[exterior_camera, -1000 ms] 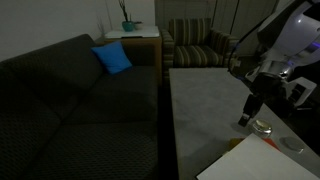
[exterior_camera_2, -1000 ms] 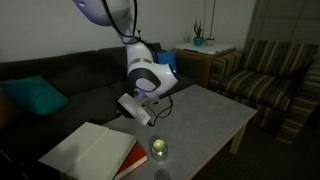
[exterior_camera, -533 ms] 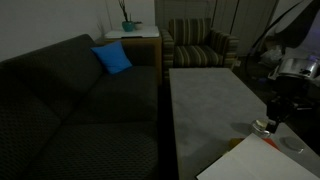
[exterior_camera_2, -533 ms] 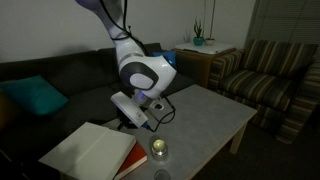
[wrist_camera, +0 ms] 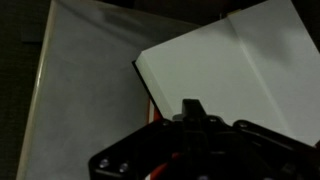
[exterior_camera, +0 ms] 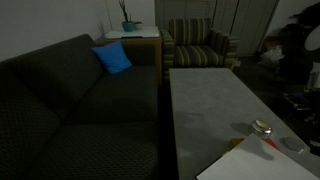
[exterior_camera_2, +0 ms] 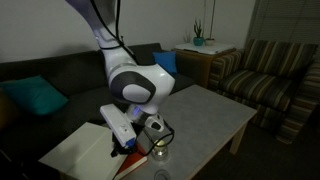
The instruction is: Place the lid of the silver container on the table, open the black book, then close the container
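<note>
The pictures are dim. In an exterior view the arm is only a dark blur at the right edge, cut off by the frame, and the hand only just shows there. In the wrist view the lower part of the frame is filled by the hand's dark body, which hides whatever lies directly under it.

The hand hangs low at the centre of an exterior view, over the right edge of the black book. In the wrist view its fingertips stand pressed together as one dark point, with nothing between them. They do not touch the page.

The black book lies open at the near end of the bench, pale pages up, and is cut off by the frame's lower edge in both exterior views.

The silver container stands on the bench just right of the book, near the hand but apart from it. A faint flat disc beside the container – seemingly the lid – lies on the bench top.
</note>
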`<state>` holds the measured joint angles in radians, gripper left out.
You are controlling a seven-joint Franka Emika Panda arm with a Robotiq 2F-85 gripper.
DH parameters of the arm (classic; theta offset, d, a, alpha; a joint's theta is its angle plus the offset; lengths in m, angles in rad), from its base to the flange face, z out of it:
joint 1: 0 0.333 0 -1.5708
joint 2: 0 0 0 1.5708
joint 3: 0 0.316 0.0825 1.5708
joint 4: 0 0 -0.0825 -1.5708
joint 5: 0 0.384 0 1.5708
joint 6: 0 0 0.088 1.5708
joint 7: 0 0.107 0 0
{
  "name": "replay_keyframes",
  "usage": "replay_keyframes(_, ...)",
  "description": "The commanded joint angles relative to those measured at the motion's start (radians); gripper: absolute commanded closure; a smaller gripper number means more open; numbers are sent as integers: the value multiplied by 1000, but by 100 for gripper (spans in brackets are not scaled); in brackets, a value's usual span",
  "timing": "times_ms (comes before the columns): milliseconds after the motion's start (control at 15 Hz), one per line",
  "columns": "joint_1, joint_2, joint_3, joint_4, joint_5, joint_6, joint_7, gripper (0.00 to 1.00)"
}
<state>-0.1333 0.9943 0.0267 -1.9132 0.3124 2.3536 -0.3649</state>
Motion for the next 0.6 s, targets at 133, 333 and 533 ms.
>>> replay_keyframes(133,-47,-3,26,-16,-44,6,34,99)
replay_keyframes(333,-46,-11,26,-21,-44,6,36,99)
replay_keyframes(533,-20,8,-2,5,-65,2,89,100)
